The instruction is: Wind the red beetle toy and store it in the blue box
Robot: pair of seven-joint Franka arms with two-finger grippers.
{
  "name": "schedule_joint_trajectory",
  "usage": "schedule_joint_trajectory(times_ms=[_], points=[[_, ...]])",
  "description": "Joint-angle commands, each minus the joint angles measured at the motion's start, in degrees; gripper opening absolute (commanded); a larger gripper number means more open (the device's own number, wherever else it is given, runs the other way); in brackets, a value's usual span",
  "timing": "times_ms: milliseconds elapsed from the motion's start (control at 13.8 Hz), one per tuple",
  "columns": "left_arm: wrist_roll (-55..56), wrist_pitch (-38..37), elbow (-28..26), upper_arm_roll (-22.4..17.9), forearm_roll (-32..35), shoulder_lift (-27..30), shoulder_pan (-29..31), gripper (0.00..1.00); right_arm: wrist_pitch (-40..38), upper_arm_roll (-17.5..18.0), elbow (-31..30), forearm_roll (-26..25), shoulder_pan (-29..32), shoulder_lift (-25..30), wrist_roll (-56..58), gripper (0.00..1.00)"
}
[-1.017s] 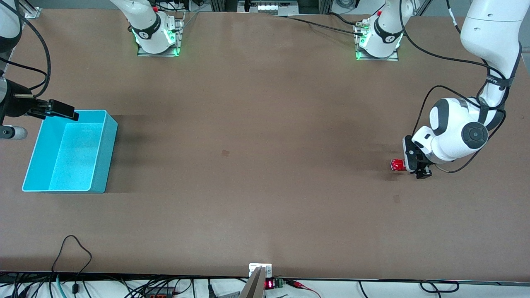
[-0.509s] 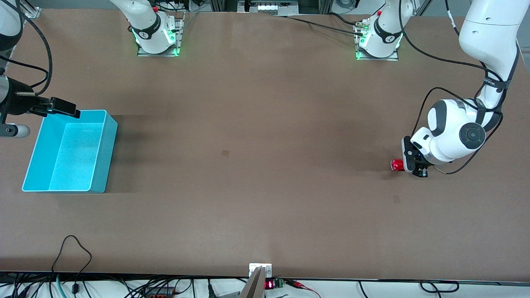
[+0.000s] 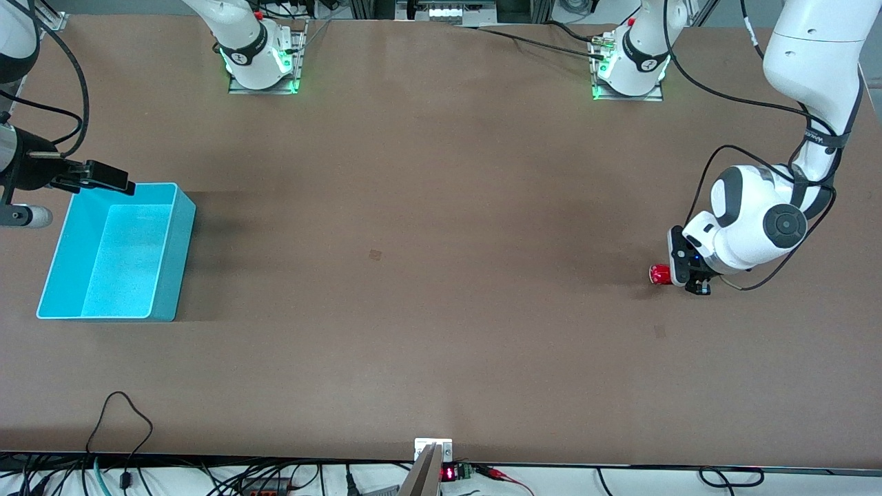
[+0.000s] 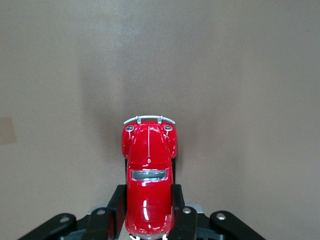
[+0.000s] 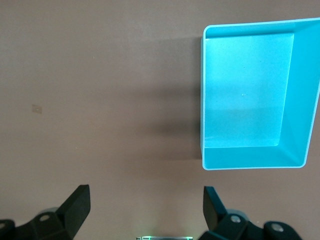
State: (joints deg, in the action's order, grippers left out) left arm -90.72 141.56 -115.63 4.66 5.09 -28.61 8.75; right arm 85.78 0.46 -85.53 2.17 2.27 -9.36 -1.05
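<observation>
The red beetle toy [image 3: 658, 275] is a tiny glossy red car, low at the table near the left arm's end. My left gripper [image 3: 679, 277] is shut on its rear half. In the left wrist view the black fingers [image 4: 116, 205] press both sides of the toy [image 4: 149, 150], whose silvery bumper points away from the gripper [image 4: 148, 192]. The blue box [image 3: 176, 255] stands with nothing in it at the right arm's end. My right gripper [image 3: 110, 180] hovers over the box's corner, open and empty. The right wrist view shows its gripper [image 5: 145, 195] spread wide and the box [image 5: 300, 90].
Two small tape marks lie on the brown table, one mid-table [image 3: 375, 254] and one near the toy [image 3: 660, 331]. The arm bases [image 3: 262, 62] [image 3: 628, 65] stand along the table's edge farthest from the front camera. Cables [image 3: 124, 413] hang at the edge nearest it.
The left hand has shifted slightly with the toy held between its fingers. The right gripper has drifted a little over the box's corner.
</observation>
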Motion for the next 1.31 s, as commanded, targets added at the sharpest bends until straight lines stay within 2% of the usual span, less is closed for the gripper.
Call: schedule_joint_trajectory(times_ms=[0, 581, 1235], points=[[-3.75, 0.03, 0.23, 0.18, 1.24, -1.18, 2.04, 0.16, -0.61, -0.11, -0.69, 0.11, -0.16, 1.10, -0.53, 1.00], [-9.29, 0.65, 1.37, 0.27, 1.15, -3.20, 10.31, 0.17, -0.61, -0.20, -0.86, 0.11, 0.19, 1.01, -0.18, 1.00], [-13.43, 0.74, 2.25, 0.18, 1.15, -3.64, 13.75, 0.19, -0.44, -0.38, -0.69, 0.11, 0.63, 0.84, 0.17, 1.00]])
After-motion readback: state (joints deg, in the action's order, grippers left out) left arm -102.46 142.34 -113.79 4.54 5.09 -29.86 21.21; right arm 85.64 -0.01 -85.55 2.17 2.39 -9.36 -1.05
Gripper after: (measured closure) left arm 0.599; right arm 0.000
